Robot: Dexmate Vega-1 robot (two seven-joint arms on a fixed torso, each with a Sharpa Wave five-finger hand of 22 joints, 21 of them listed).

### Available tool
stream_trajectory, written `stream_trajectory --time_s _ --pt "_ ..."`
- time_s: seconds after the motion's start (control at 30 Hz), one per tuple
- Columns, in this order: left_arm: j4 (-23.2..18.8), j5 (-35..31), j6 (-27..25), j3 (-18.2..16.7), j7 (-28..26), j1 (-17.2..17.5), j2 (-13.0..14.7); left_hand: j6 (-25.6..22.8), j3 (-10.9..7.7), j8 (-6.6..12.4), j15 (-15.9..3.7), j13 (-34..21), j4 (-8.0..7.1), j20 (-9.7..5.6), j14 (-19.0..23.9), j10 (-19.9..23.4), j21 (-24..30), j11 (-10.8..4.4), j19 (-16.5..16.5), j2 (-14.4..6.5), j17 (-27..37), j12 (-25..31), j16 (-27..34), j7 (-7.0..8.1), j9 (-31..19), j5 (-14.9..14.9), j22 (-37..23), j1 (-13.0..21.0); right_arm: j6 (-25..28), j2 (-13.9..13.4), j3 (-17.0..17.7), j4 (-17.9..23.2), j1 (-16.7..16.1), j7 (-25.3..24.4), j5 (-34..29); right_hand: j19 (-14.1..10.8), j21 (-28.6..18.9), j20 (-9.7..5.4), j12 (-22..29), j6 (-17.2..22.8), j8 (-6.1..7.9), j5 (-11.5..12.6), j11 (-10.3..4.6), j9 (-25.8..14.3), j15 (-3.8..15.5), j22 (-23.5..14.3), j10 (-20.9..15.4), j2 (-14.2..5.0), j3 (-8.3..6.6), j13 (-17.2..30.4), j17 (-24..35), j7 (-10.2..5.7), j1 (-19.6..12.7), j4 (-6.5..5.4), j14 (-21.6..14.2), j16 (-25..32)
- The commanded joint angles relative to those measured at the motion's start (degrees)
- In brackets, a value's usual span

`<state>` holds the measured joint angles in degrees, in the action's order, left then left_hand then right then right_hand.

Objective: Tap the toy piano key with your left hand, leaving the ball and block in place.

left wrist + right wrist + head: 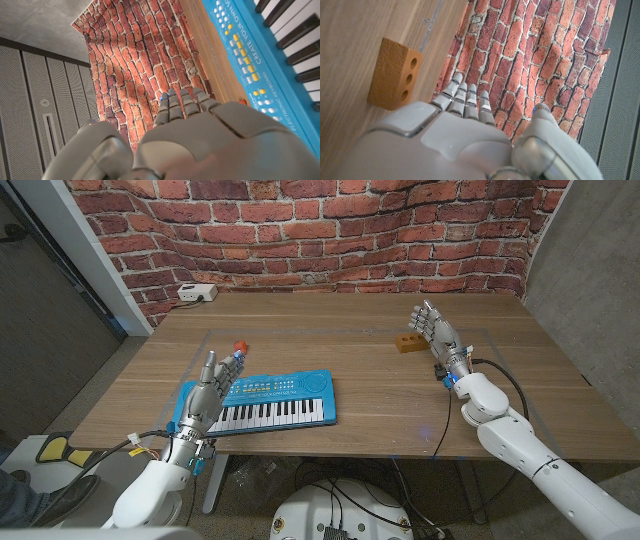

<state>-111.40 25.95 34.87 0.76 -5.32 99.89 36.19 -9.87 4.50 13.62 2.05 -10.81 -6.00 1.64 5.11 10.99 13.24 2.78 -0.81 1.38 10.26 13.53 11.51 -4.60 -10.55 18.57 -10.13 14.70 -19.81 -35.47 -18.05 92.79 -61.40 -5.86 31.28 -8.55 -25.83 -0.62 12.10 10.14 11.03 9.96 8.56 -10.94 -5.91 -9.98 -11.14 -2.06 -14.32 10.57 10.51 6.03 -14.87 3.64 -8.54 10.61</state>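
Head view has the left hand raised over the near left end of the toy piano, fingers straight, held close together and holding nothing, reaching away from the robot. From that hand, the blue piano stretches off toward the robot's right, its black and white keys along the near edge and its button panel on the far side; the fingers do not touch the piano. Just past the fingertips of the left hand lies the ball, small and red, on the wood beyond the piano's far left corner. Left wrist view looks along the palm of the left hand, fingers straight and side by side, with the piano's blue panel and some keys close beside it. Well apart, on the robot's right, the right hand stands above the table, fingers extended, slightly apart and empty. Just to that hand's left sits the block, an orange-brown brick with holes in its end, not touched. Right wrist view shows the same block on the wood near the right hand's fingertips, clear of them.
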Motion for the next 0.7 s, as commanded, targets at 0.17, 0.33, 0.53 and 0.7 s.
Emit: stream_trajectory --time_s 0.17,0.33,0.53,0.7 --pt "-2.0 -4.1 1.9 -2.9 -1.8 7.2 -3.1 -0.6 0.39 0.16 -0.06 -0.1 -0.10 0.50 0.8 0.6 -0.3 -0.04 -0.5 -0.3 0.2 0.3 0.4 0.05 -0.1 0.1 -0.1 0.7 1.6 -1.5 0.3 2.6 -0.5 -0.7 -1.2 -0.7 0.3 0.02 0.3 0.7 0.29 0.1 0.00 -0.1 -0.14 -0.2 -0.4 -0.28 0.11 0.2 0.2 0.04 -0.3 0.37 -0.1 0.2" --pt "-2.9 -7.1 2.5 -4.6 -3.3 9.8 -5.0 -0.8 0.45 0.12 -0.23 -0.1 -0.05 0.63 1.3 1.0 -0.2 -0.26 -1.0 -0.4 0.2 0.3 0.4 0.09 -0.1 0.1 -0.1 0.8 1.7 -0.8 -0.5 2.2 0.3 0.0 -1.2 -0.8 0.3 0.03 0.3 0.7 0.29 0.1 0.02 -0.1 -0.12 -0.2 -0.4 -0.29 0.12 0.2 0.2 0.03 -0.3 0.39 -0.1 0.2" --pt "-2.6 -9.9 3.7 -5.3 -3.9 11.0 -7.2 -1.3 0.52 0.14 -0.34 -0.1 0.00 0.79 1.8 1.5 -0.1 -0.25 -1.5 -0.5 0.2 0.3 0.5 0.23 -0.1 0.1 -0.1 1.0 1.7 -0.4 -1.5 1.7 1.1 0.8 -1.4 -0.8 0.4 0.01 0.3 0.7 0.29 0.1 0.02 -0.1 -0.12 -0.2 -0.4 -0.31 0.11 0.2 0.2 0.08 -0.3 0.42 -0.1 0.2" --pt "-2.6 -12.0 2.8 -5.3 -4.6 11.1 -8.4 -1.6 0.57 0.11 -0.44 -0.1 0.05 0.87 2.1 1.8 -0.1 -0.47 -1.7 -0.6 0.2 0.3 0.5 0.31 -0.1 0.1 -0.1 1.2 1.7 0.0 -1.8 1.4 1.2 1.1 -1.2 -0.8 0.5 0.04 0.3 0.7 0.28 0.1 0.02 -0.1 -0.12 -0.2 -0.4 -0.31 0.13 0.2 0.2 0.08 -0.2 0.44 -0.1 0.2"
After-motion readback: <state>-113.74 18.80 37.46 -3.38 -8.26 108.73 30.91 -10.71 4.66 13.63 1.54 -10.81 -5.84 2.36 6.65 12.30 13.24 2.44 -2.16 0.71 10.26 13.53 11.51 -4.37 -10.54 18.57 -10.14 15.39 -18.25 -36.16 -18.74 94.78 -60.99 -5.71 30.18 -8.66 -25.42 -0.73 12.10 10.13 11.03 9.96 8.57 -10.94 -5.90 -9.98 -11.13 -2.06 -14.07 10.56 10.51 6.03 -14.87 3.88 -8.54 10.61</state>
